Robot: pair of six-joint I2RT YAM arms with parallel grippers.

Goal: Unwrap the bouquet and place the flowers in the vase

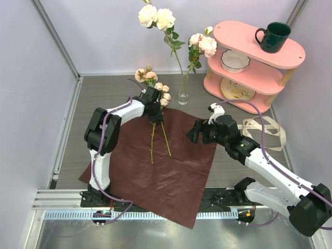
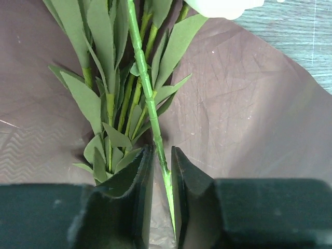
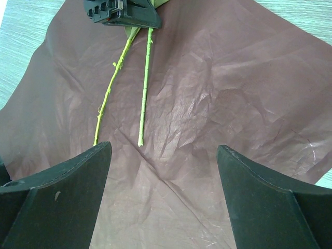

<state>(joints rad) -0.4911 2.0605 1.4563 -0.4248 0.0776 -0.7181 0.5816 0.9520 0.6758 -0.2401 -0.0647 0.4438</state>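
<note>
On crinkled maroon paper (image 1: 176, 171), left tool (image 2: 162, 153) straddles slim stem (image 2: 148, 88).

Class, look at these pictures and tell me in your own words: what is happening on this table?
The maroon wrapping paper lies spread flat, its ribbon lying off to the right. Some roses already stand in the glass vase. The left gripper has its jaws close either side of a stem among the flowers left on the paper; a firm pinch cannot be confirmed. The right gripper hangs open above the paper.
</note>
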